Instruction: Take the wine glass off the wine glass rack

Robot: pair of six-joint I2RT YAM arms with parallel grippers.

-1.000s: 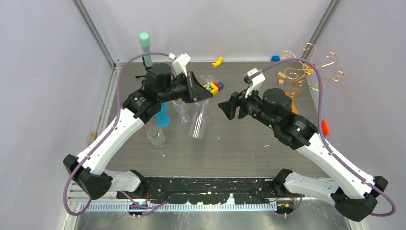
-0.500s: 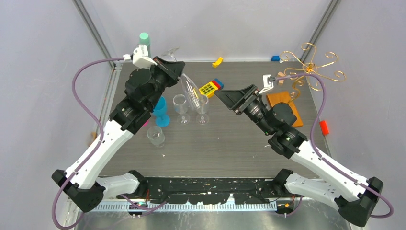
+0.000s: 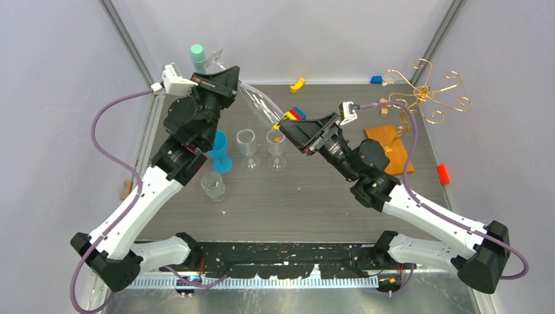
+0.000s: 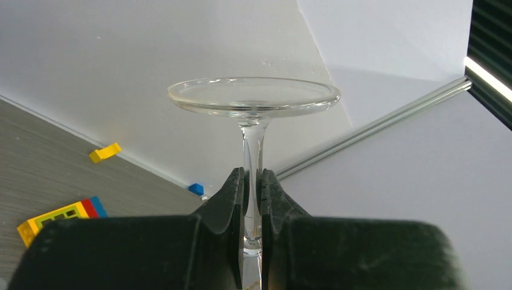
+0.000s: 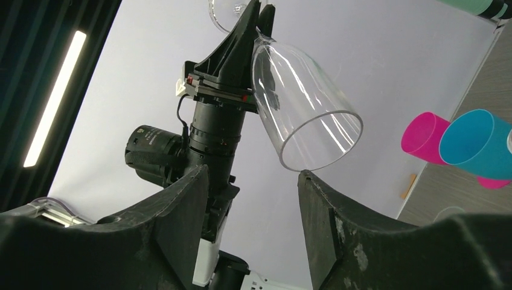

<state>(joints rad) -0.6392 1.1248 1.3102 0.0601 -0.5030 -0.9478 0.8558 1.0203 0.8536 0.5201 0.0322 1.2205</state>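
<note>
My left gripper (image 3: 226, 77) is shut on the stem of a clear wine glass (image 3: 258, 103) and holds it high over the table's back left. The glass is tilted, with its bowl pointing down to the right. In the left wrist view the stem (image 4: 252, 163) sits between the fingers, the foot (image 4: 253, 96) above them. My right gripper (image 3: 293, 131) is open and empty, pointing up at the bowl (image 5: 302, 109), its tips (image 5: 250, 172) just below the rim. The gold wire wine glass rack (image 3: 425, 95) stands at the back right on its orange-brown base (image 3: 386, 137), with nothing hanging on it.
Two small stemmed glasses (image 3: 247, 147) (image 3: 276, 145), a blue cup (image 3: 219, 150) and a clear cup (image 3: 213, 186) stand at left centre. A teal cylinder (image 3: 197, 55), a coloured brick block (image 3: 291, 118), a yellow piece (image 3: 298, 84), wooden blocks (image 3: 386, 104) and a red piece (image 3: 444, 173) lie around.
My left arm has swung the wine glass up and back to the left, off the table's middle. My right gripper has turned upward and moved left toward the bowl.
</note>
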